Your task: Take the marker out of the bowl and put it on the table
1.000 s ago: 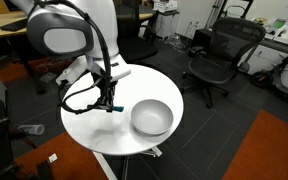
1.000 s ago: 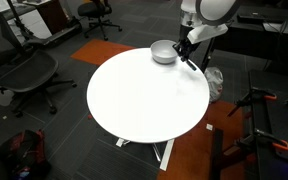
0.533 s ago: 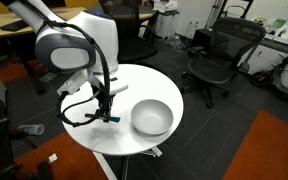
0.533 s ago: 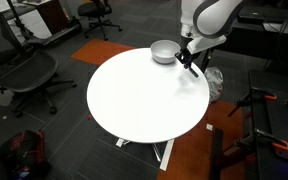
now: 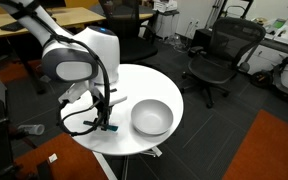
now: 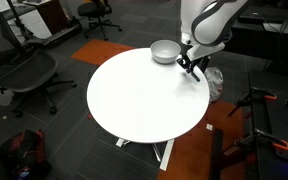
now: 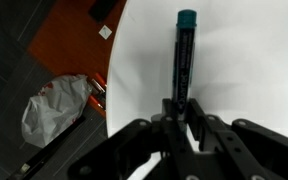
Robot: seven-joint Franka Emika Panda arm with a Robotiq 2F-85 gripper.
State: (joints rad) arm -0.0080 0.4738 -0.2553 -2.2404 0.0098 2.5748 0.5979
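Note:
My gripper (image 5: 107, 124) is shut on the marker (image 7: 182, 55), a thin dark stick with a teal tip, and holds it low over the round white table (image 5: 134, 80), near its edge. In the wrist view the marker sticks out from between the fingers (image 7: 181, 112) over the white tabletop (image 7: 244, 50). The white bowl (image 5: 151, 117) stands on the table beside the gripper, empty as far as I can see. In an exterior view the gripper (image 6: 190, 68) is beside the bowl (image 6: 164, 51) at the table's far edge (image 6: 144, 95).
Black office chairs (image 5: 222, 55) stand around the table, several in each exterior view (image 6: 19, 70). A crumpled grey bag (image 7: 54, 108) lies on the floor below the table's edge. Orange carpet (image 5: 269, 150) and wood desks (image 5: 44, 15) surround it.
The arm has lowered and moved away from the bowl with the marker in its fingers, toward the table's edge.

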